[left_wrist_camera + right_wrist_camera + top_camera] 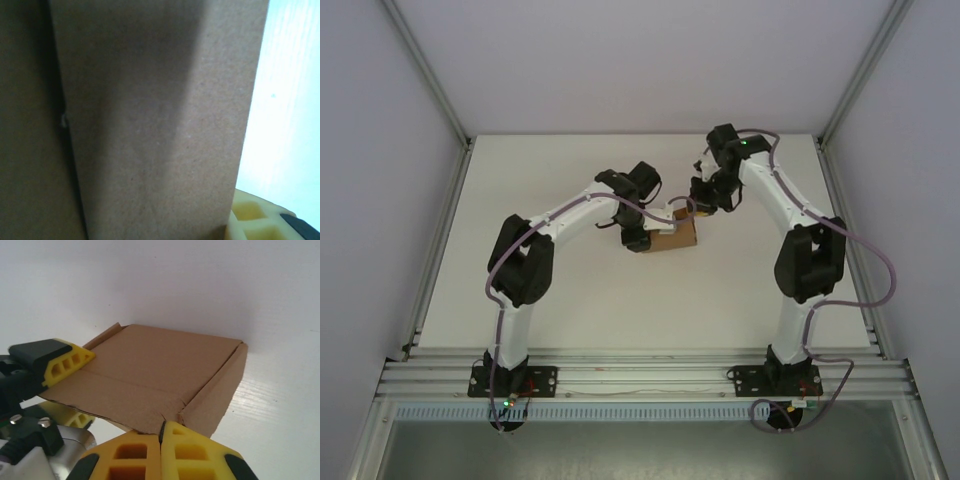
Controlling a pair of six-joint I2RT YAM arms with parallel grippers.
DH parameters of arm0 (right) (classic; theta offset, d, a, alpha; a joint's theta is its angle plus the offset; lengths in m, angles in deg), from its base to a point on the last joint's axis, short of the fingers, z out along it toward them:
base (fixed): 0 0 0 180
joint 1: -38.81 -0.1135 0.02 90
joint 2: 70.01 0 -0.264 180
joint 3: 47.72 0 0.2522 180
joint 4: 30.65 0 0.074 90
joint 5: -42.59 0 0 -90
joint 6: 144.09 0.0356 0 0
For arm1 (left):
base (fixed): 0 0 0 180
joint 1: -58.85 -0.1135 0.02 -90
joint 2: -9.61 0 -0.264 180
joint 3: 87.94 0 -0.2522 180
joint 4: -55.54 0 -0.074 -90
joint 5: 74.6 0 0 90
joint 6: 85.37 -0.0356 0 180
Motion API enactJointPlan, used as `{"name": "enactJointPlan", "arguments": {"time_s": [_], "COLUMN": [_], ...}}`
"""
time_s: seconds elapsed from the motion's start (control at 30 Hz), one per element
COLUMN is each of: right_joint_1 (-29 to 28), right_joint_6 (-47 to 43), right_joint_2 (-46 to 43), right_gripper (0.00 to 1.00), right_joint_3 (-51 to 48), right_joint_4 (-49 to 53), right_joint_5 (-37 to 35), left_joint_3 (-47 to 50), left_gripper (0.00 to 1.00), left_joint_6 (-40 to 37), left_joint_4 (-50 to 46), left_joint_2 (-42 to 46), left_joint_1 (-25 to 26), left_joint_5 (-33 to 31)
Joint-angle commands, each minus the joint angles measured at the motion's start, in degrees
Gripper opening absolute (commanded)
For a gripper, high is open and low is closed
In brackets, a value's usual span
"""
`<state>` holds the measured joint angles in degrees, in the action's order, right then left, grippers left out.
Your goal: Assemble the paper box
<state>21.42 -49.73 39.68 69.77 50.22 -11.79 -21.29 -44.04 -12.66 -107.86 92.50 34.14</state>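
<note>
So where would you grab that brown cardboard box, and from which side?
Probably by a thin edge, coming down from above. The paper box stands on edge with a broad panel upright, so pinching that panel's rim, one finger on each side, should suit it. The left gripper sits on one edge in just that way.

Your paper box is near the middle of the table, between your two tools. Your left tool reaches down at the box's left, one finger on each side of that edge. Your right tool is at the box's right rear, its fingers pressed together right against the box's edge.
</note>
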Motion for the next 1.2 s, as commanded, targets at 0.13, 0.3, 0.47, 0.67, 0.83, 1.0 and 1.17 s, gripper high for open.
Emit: {"name": "enactJointPlan", "arguments": {"time_s": [0.13, 0.3, 0.47, 0.67, 0.83, 1.0, 1.17], "right_joint_1": [1.0, 0.0, -1.8, -3.9, -4.9, -4.8, -5.1], "right_joint_6": [2.6, 7.1, 10.4, 5.4, -0.6, -0.8, -1.1], "right_joint_2": [-4.9, -13.5, -20.7, -23.6, -25.2, -25.6, -24.6], "right_gripper": [0.0, 0.0, 0.0, 0.0, 0.0, 0.0, 0.0], "right_joint_3": [-11.2, -28.1, -45.0, -53.8, -60.0, -60.5, -61.1], "right_joint_4": [-10.2, -29.0, -51.5, -60.2, -65.8, -65.6, -67.1], "right_joint_5": [0.3, -11.4, -12.3, -14.6, -17.4, -18.4, -19.1], "left_joint_3": [1.3, 0.4, 0.8, 1.8, 3.4, 3.4, 3.8], "left_gripper": [0.32, 0.32, 0.32, 0.32, 0.32, 0.32, 0.34], "left_joint_6": [-1.7, -0.3, 0.2, 1.8, 2.0, 1.9, 3.7], "left_joint_4": [-5.7, -5.5, -5.0, -4.0, -2.8, -3.7, -1.7], "left_joint_2": [-2.7, -3.0, -2.9, -2.4, -1.5, -1.8, -0.8], "left_joint_1": [0.2, 0.2, 0.1, 0.2, 0.2, 0.0, -0.4], "left_joint_5": [-1.1, -0.6, 0.9, 0.5, 0.8, -0.7, -0.3]}}
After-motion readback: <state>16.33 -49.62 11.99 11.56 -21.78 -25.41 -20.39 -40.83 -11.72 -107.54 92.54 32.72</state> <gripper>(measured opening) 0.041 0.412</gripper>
